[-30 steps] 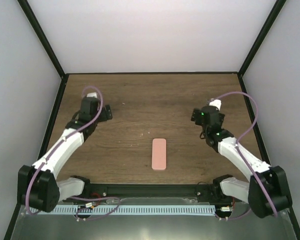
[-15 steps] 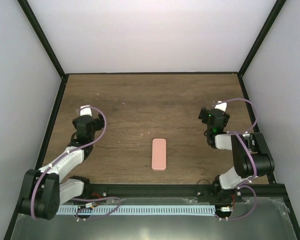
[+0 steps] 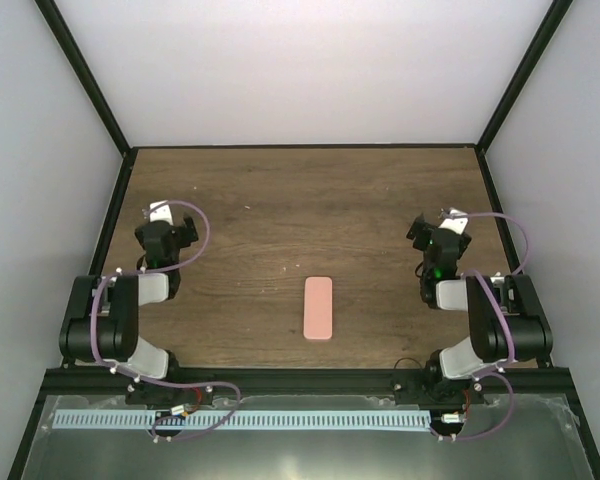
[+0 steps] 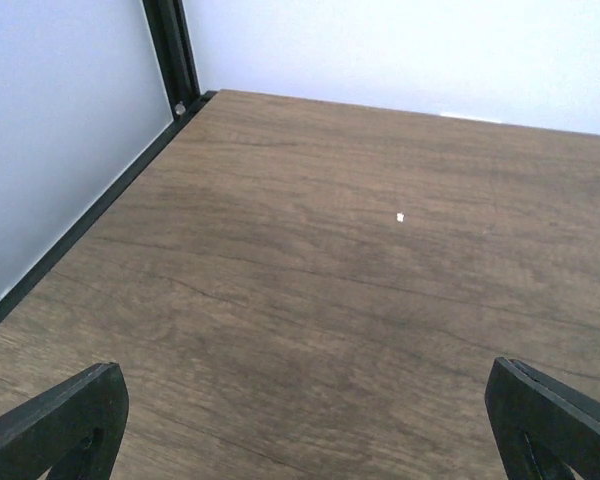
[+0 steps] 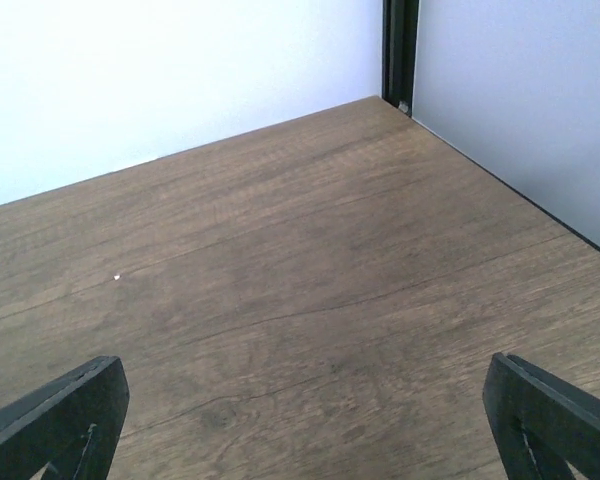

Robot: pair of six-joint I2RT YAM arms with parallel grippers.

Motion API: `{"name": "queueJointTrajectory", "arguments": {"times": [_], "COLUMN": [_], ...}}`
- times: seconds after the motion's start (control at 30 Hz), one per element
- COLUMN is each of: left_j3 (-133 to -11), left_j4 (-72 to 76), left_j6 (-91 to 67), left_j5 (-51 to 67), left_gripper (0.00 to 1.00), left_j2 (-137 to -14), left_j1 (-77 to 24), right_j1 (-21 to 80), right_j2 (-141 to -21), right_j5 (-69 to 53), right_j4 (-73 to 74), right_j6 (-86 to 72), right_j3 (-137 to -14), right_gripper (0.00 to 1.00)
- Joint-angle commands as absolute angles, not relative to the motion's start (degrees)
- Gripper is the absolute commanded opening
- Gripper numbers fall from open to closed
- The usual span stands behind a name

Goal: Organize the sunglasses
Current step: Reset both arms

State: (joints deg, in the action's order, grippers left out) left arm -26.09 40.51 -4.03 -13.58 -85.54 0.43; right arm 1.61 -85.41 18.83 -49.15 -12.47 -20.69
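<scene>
No sunglasses show in any view. A salmon-pink oblong case (image 3: 319, 308) lies shut on the wooden table (image 3: 300, 200), near its front middle. My left gripper (image 3: 170, 222) is at the left side, its arm folded back over its base, well left of the case. My right gripper (image 3: 440, 229) is folded back the same way at the right. In the left wrist view the left gripper (image 4: 310, 425) is open, with only bare wood between its black fingertips (image 4: 65, 420). The right gripper (image 5: 305, 425) is open too, over bare wood, fingertips (image 5: 555, 420) far apart.
White walls with black frame posts (image 4: 175, 50) (image 5: 400, 50) close in the table at the back and both sides. A small white speck (image 4: 401, 216) lies on the wood. A metal rail (image 3: 290, 420) runs along the near edge below the arm bases.
Both arms have folded back toward their bases, the left gripper drawing left and the right gripper drawing right. Both stay open. The pink case has not moved.
</scene>
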Motion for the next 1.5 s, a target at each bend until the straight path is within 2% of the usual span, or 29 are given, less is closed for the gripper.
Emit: {"name": "queueJointTrajectory", "arguments": {"times": [0.0, 0.07, 0.13, 0.4, 0.53, 1.47], "left_j3": [-25.6, -24.2, -22.1, -22.0, -16.3, -16.8], "left_j4": [47.9, 49.7, 52.2, 53.9, 65.4, 64.1], "left_j6": [-3.2, -3.1, -3.7, -1.6, -0.4, -0.1], "left_j5": [-12.7, -12.2, -13.7, -10.0, -7.7, -8.3], "left_gripper": [1.0, 1.0, 1.0, 1.0, 1.0, 1.0], "left_j2": [-87.5, -86.7, -85.8, -87.0, -88.7, -88.3], "left_j1": [0.7, 0.7, 0.7, 0.4, 0.4, 0.0], "right_j1": [1.4, 1.1, 1.3, 2.3, 2.5, 1.6], "right_j2": [-82.6, -80.7, -79.4, -85.6, -87.4, -87.7], "right_j5": [20.3, 12.3, 5.0, -4.9, -3.1, -4.4], "right_j4": [-55.1, -63.7, -65.5, -72.7, -71.8, -69.8], "right_j6": [-13.1, -9.1, -4.8, 0.9, 0.3, -0.3], "right_j3": [-18.5, -13.3, -12.2, -11.8, -13.0, -14.2], "right_gripper": [1.0, 1.0, 1.0, 1.0, 1.0, 1.0]}}
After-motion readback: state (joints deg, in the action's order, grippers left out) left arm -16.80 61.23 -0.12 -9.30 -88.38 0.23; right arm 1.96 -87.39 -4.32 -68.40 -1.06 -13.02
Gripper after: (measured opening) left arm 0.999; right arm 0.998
